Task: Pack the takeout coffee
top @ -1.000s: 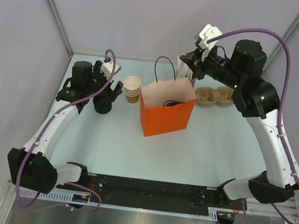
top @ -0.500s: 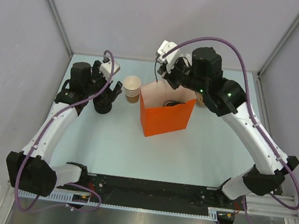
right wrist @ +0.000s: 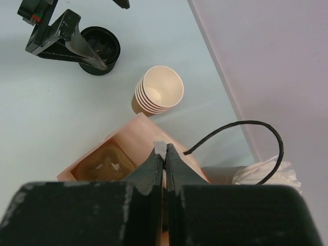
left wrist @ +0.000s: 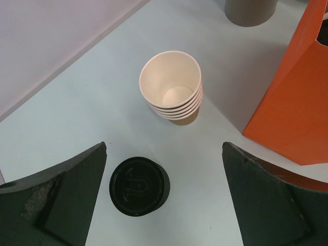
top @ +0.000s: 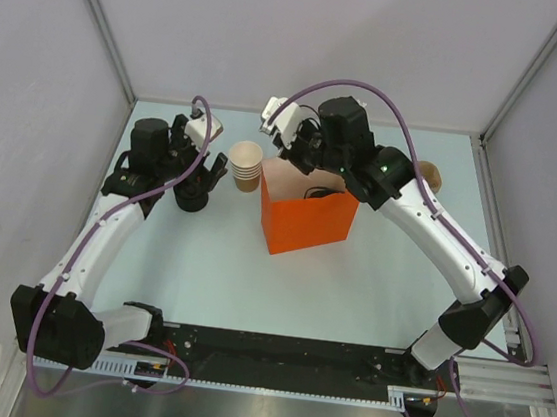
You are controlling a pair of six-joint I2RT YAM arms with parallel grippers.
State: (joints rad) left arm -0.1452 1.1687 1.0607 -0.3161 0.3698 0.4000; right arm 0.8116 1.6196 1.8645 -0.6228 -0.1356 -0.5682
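Note:
The lidded takeout coffee is not in view. The orange paper bag (top: pixel 308 217) stands open at the table's middle and also shows in the left wrist view (left wrist: pixel 297 102) and the right wrist view (right wrist: pixel 128 146). My right gripper (top: pixel 290 148) hangs over the bag's back left rim. It is shut (right wrist: pixel 164 152) on a thin white paper slip (right wrist: pixel 160 147) that sticks out at the fingertips. My left gripper (top: pixel 200 174) is open and empty above a stack of black lids (left wrist: pixel 138 185). A stack of lidless tan cups (left wrist: pixel 171 87) stands just beyond.
The bag's black cord handle (right wrist: pixel 241 128) arches over its back edge. A holder with white paper items (right wrist: pixel 266 173) stands behind the bag. Part of a tan pulp carrier (top: pixel 426 175) shows at the right. A tan shape lies on the bag's floor (right wrist: pixel 105 166).
My right arm has swung left from the holder at the back right to above the bag's back rim, its jaws staying shut. The left arm has not moved.

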